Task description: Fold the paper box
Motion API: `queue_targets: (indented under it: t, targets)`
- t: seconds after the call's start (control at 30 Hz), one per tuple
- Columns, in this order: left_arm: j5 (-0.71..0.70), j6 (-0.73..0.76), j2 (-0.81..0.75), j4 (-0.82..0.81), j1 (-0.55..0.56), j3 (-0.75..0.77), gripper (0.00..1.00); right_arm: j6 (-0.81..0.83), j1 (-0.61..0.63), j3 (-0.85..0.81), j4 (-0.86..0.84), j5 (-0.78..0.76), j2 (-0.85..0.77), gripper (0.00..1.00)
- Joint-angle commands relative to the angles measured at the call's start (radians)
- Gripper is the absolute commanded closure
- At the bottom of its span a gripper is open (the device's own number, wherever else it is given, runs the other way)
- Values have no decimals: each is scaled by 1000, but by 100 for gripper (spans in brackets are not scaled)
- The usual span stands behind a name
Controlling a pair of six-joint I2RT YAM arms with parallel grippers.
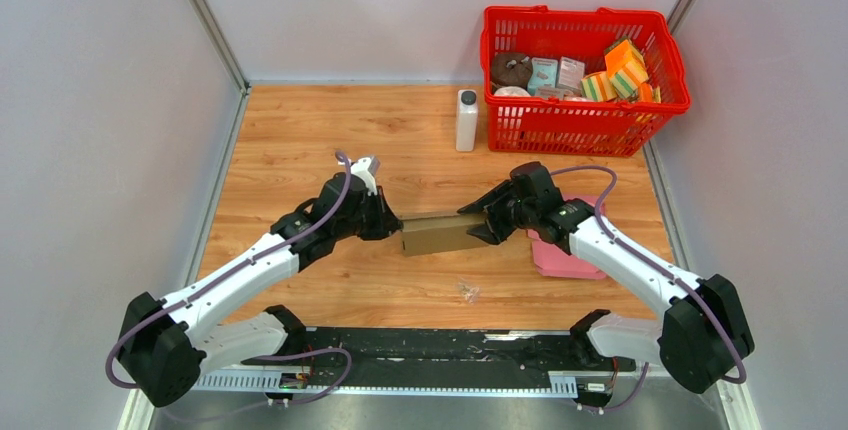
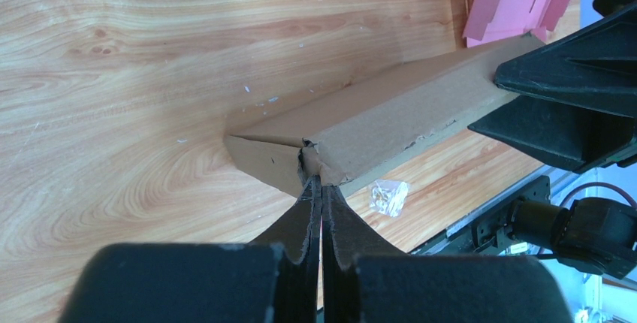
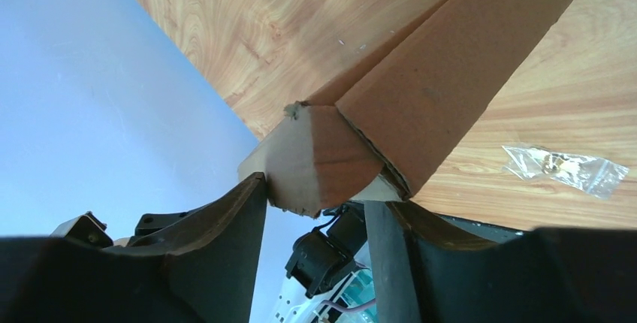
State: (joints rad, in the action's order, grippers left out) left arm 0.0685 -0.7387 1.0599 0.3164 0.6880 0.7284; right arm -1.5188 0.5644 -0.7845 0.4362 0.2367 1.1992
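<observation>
The paper box (image 1: 440, 235) is a long brown cardboard piece, held between the two arms at the middle of the wooden table. My left gripper (image 1: 392, 222) is at its left end. In the left wrist view the left gripper (image 2: 315, 182) is shut, its tips pinching the torn corner seam of the box (image 2: 406, 116). My right gripper (image 1: 487, 228) is at the right end. In the right wrist view the right gripper (image 3: 319, 191) has its jaws partly apart, both tips against the folded end flap of the box (image 3: 443, 75).
A flat pink paper box (image 1: 560, 255) lies under the right arm. A red basket (image 1: 580, 12) with several items stands at the back right, a white bottle (image 1: 467, 120) beside it. A small clear plastic bag (image 1: 467, 291) lies near the front edge.
</observation>
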Motion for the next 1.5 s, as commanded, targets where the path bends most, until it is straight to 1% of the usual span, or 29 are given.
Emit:
queue_targets:
  t: [0.0, 0.07, 0.1, 0.17, 0.2, 0.23, 0.3, 0.33, 0.4, 0.6, 0.67, 0.7, 0.73, 0.8, 0.83, 0.9, 0.97, 1.0, 1.03, 1.17, 1.3, 1.37, 1.4, 1.47]
  targets:
    - [14, 16, -8, 151, 13, -41, 99, -21, 3, 27, -56, -20, 19, 49]
    - [39, 21, -23, 129, 15, -46, 96, -20, 3, 34, -56, -23, 20, 50]
    - [74, 22, -28, 118, 15, -47, 95, -20, 3, 36, -56, -30, 22, 50]
    - [109, 24, -41, 75, 15, -56, 88, -23, 2, 39, -57, -31, 25, 50]
    - [152, 22, -49, 58, 15, -60, 85, -23, 2, 41, -62, -33, 28, 50]
    - [174, 21, -55, 40, 15, -72, 78, -21, 3, 44, -63, -34, 28, 51]
    - [217, 18, -80, -13, 15, -87, 71, -20, 2, 44, -67, -39, 34, 52]
    - [223, 13, -87, -26, 15, -99, 65, -18, 2, 45, -70, -36, 36, 53]
    - [243, -2, -103, -69, 15, -109, 62, -17, 2, 48, -77, -34, 40, 55]
    - [263, -30, -77, -97, 15, -98, 61, -18, 0, 50, -94, -31, 59, 58]
    - [254, -36, -77, -68, 15, -92, 61, -11, 2, 42, -93, -36, 66, 59]
    - [226, -33, -80, -50, 15, -86, 61, -6, 2, 41, -94, -42, 69, 64]
    - [208, -28, -101, -16, 15, -87, 61, -7, 2, 42, -96, -42, 77, 66]
    - [159, -16, -144, -4, 15, -112, 60, 0, 2, 42, -111, -43, 86, 69]
    - [140, -11, -196, 6, 15, -121, 60, 5, 2, 41, -109, -40, 98, 69]
    - [117, 33, -248, 32, 13, -123, 60, 19, 0, 34, -117, -39, 109, 70]
    - [123, 74, -296, 79, 12, -107, 63, 43, 2, 28, -114, -42, 120, 71]
    - [146, 84, -304, 87, 10, -87, 65, 52, 2, 21, -110, -48, 122, 74]
    - [152, 93, -304, 105, 8, -77, 66, 61, 0, 16, -108, -51, 123, 75]
    - [128, 82, -249, 148, -10, -12, 67, 89, 0, 11, -97, -57, 115, 75]
    - [166, 55, -161, 75, -36, 41, 65, 100, -3, 11, -94, -53, 125, 75]
    - [166, 65, -112, 59, -44, 69, 67, 106, -3, 8, -96, -48, 123, 75]
    - [163, 73, -97, 59, -45, 91, 70, 109, -3, 5, -96, -51, 120, 72]
    - [160, 84, -57, 67, -50, 103, 71, 114, -3, -1, -94, -54, 115, 69]
